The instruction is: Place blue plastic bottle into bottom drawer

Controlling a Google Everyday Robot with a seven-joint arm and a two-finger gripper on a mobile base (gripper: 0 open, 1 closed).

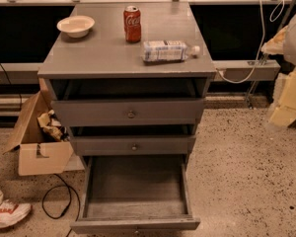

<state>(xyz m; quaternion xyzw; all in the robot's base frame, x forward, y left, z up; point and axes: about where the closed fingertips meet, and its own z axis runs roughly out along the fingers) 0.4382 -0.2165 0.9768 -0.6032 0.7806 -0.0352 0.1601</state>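
The blue plastic bottle [165,51] lies on its side on the grey cabinet top [98,53], near the right front edge, with its white cap pointing right. The bottom drawer [135,186] is pulled far out at floor level and its inside is bare. My gripper [288,83] shows as a pale shape at the right edge of the view. It is well to the right of the cabinet, higher than the cabinet top, and apart from the bottle.
A red Coca-Cola can [132,23] stands just behind and left of the bottle. A white bowl [76,25] sits at the back left. Two shallower drawers [130,113] stand slightly open. A cardboard box [37,147], a black cable [56,201] and a shoe [5,214] lie on the floor at the left.
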